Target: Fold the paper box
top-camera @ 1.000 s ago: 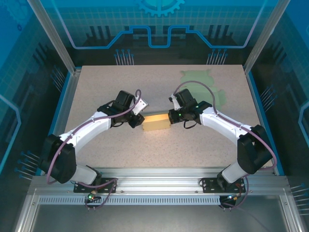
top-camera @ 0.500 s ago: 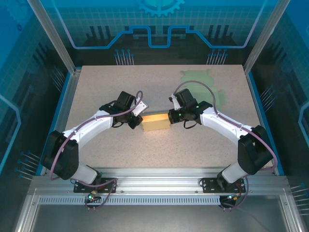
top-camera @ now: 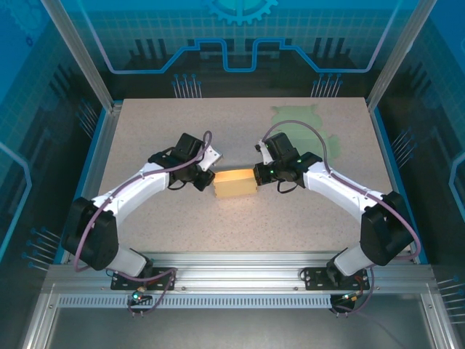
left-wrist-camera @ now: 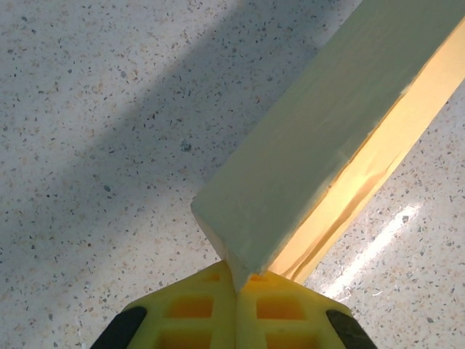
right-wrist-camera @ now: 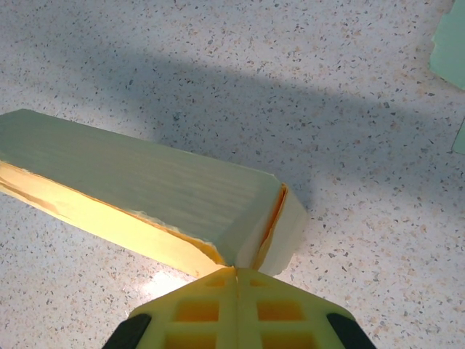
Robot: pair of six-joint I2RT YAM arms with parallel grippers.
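Right around the middle of the table (top-camera: 240,225) is the paper box (top-camera: 235,184), a long pale cream carton held up off the table, with its length running roughly left edge to right edge. Each arm has one end of it.

The left gripper (top-camera: 208,177) is at the box's left end. From the left wrist camera, its yellow fingers (left-wrist-camera: 192,309) are clamped together with a thin corner edge of the box nipped right at the tips. The right gripper (top-camera: 256,174) is doing the same at the other end: fingers (right-wrist-camera: 196,313) squeezed tight, pinching the cardboard edge where the end panel meets the long side.

As for the box itself, it's mostly closed up but not sealed. The long seam along one side gapes a little and glows yellow-orange (light bouncing around inside, by the look of it). At the right end, the end flap stands slightly ajar with an orange slit showing. I can't tell whether anything is inside, because the gaps are too narrow to see past.

A flat pale green patch (top-camera: 309,123) lies on the table toward the far right corner, well apart from the box.
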